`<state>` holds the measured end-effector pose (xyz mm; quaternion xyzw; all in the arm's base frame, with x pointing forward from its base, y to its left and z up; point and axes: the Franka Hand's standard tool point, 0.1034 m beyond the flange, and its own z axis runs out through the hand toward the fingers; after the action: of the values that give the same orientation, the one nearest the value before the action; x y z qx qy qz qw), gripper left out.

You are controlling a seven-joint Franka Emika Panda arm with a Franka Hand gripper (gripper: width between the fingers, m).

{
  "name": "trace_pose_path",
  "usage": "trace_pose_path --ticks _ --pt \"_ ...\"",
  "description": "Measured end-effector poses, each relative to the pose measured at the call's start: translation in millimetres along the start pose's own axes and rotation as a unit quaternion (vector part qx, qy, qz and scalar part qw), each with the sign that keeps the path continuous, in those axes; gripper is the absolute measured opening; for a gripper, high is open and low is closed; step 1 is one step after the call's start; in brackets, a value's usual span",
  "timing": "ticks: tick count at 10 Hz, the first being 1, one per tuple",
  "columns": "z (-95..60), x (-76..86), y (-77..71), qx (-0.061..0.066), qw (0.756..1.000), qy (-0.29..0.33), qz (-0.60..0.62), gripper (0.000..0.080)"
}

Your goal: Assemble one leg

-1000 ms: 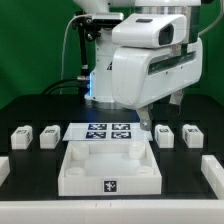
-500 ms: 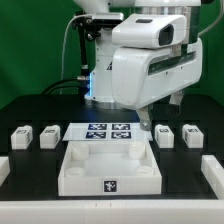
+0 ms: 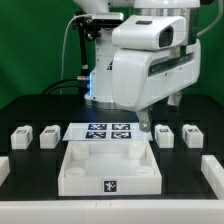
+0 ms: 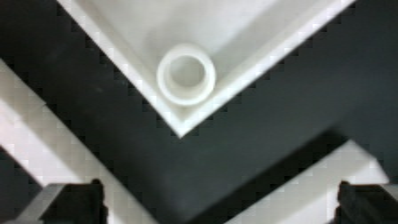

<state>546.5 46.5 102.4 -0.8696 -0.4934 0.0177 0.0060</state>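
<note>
Several small white legs with marker tags lie on the black table: two at the exterior view's left (image 3: 21, 134) (image 3: 48, 136) and two at its right (image 3: 165, 135) (image 3: 191, 133). The big white square tray-shaped piece (image 3: 70, 166) lies at the front centre. My gripper (image 3: 150, 123) hangs by the tray's near right corner, open and empty. In the wrist view the gripper (image 4: 221, 202) is wide open, with dark fingertips (image 4: 71, 205) at both sides. Beyond them are a corner of the tray (image 4: 249, 35) and its round hole (image 4: 187, 77). No leg shows in the wrist view.
The marker board (image 3: 108, 131) lies flat just behind the tray. White bars stand at the table's left edge (image 3: 3, 166) and right edge (image 3: 212, 172). The arm's white body (image 3: 150, 60) fills the upper middle of the exterior view.
</note>
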Motion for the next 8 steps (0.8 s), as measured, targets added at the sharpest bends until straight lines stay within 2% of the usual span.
trace_pose_path --ticks 2,3,4,5,6,8 --pt "20.4 -49.0 -24.9 0.008 0.992 -0.003 -0.123 0.0650" --pt "32.6 -71.8 -34.4 0.016 0.988 -0.005 -0.151 0.0650" --pt "46.9 -91.0 -40.2 0.017 0.975 0.000 -0.222 0.0650" --pt "63.9 -108.6 -50.0 0.024 0.968 0.004 -0.251 0.0650" --pt "74.2 -112.3 -56.8 0.031 0.975 0.003 -0.220 0.0650" --pt "94.8 -115.9 -63.2 0.026 0.975 0.010 -0.219 0.0650"
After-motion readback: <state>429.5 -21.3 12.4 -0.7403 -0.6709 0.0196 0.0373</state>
